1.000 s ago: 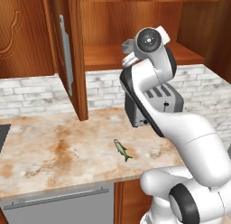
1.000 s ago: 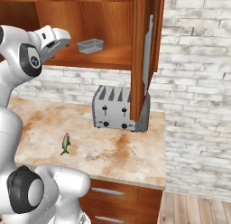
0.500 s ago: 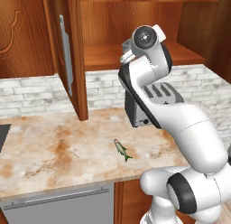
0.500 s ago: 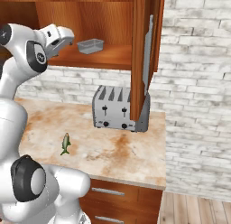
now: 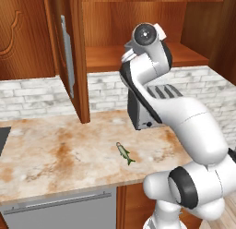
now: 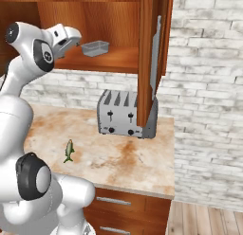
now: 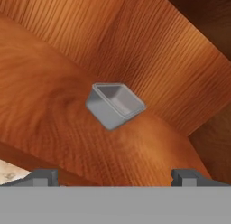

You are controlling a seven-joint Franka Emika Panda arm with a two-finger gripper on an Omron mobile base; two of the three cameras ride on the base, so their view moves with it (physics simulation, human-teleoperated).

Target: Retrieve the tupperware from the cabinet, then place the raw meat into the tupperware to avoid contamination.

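Tupperware (image 7: 115,105) is what you are after right now: a small grey open box, sitting alone on the lower shelf (image 6: 114,61) of the open cabinet (image 5: 73,52), well back from the shelf's front edge.

Start nearest you. The raw meat, a tiny fish (image 5: 124,153), lies flat on the tabletop (image 5: 55,154) toward its near edge, out in the open. It is not part of this step; leave it where it is. Just beyond it, against the brick wall, stands the toaster (image 6: 124,114), directly under the cabinet's right door (image 6: 153,63), which hangs wide open. The left door (image 5: 69,57) is swung out as well, so nothing blocks the shelf.

Above the toaster your arm is raised to shelf height, and the gripper (image 6: 71,40) points into the cabinet from the left. Your fingers (image 7: 43,177) are spread wide and hold nothing. In the hand view the box sits between the two tips but well ahead of them, not yet within reach, and it is turned at an angle to them.

So I judge you are on the first step, the reach for the box, with the grasp not yet made. The next move calls for pushing the hand farther in along the shelf, keeping the tips clear of the shelf board, and bringing them either side of one wall of the box before you close. Mind the angle: a turn of the wrist may be needed so the tips meet the wall squarely and do not shove the box toward the back panel.
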